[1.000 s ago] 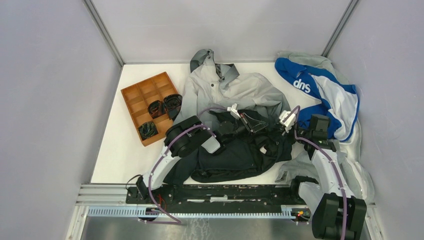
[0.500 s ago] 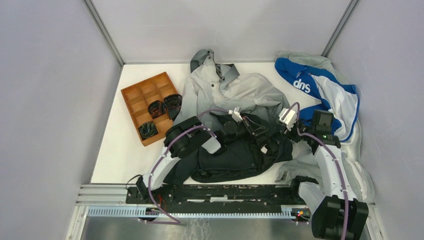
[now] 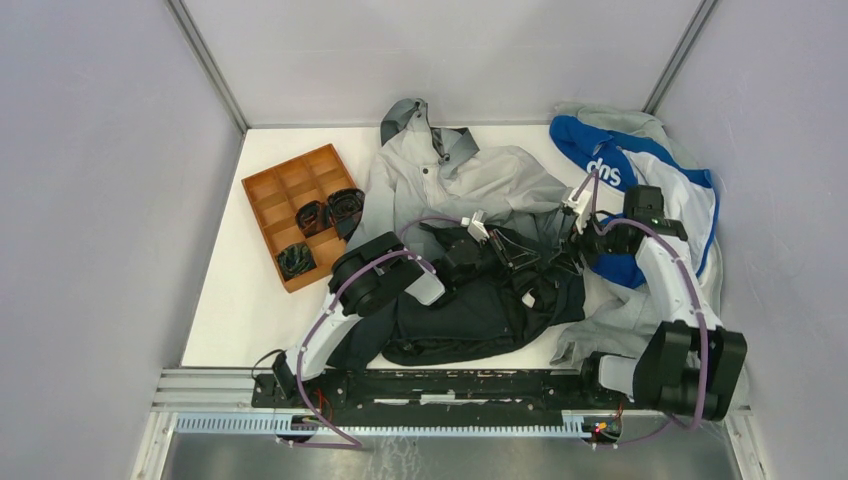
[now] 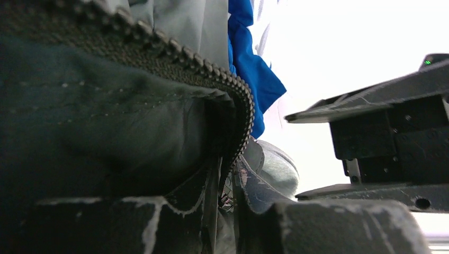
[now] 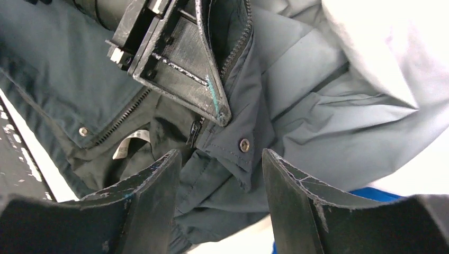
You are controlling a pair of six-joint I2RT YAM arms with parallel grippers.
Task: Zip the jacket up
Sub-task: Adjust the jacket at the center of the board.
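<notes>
- The jacket [image 3: 470,180] lies spread across the middle of the table [image 3: 235,300], with its pale hood at the far end and its dark hem nearest the arm bases
- The left arm reaches over the dark lower half, and the left gripper [image 3: 533,266] sits at the front opening, towards the right of the jacket
- In the left wrist view its fingers [image 4: 106,222] are pressed together on a fold of dark cloth, with the zipper teeth [image 4: 174,50] curving down into the narrow slot between them
- The right arm comes in from the right, its wrist above the blue garment [image 3: 640,165], and points down at the same spot
- The right gripper [image 5: 219,159] is spread wide and hangs over the dark cloth just beside the left finger [image 5: 180,58]; I cannot tell whether it touches the cloth
- Between the spread fingers lie a snap [image 5: 244,144] on a flap and what looks like the slider [image 5: 195,129], right at the tip of the left finger
- The front opening is parted at this point, with one zipper edge running up beside the left finger
- A wooden tray [image 3: 283,186] with dark items in some compartments sits left of the jacket and touches its sleeve
- A grey sweatshirt [image 3: 715,350] lies bunched at the right edge, under the right arm
</notes>
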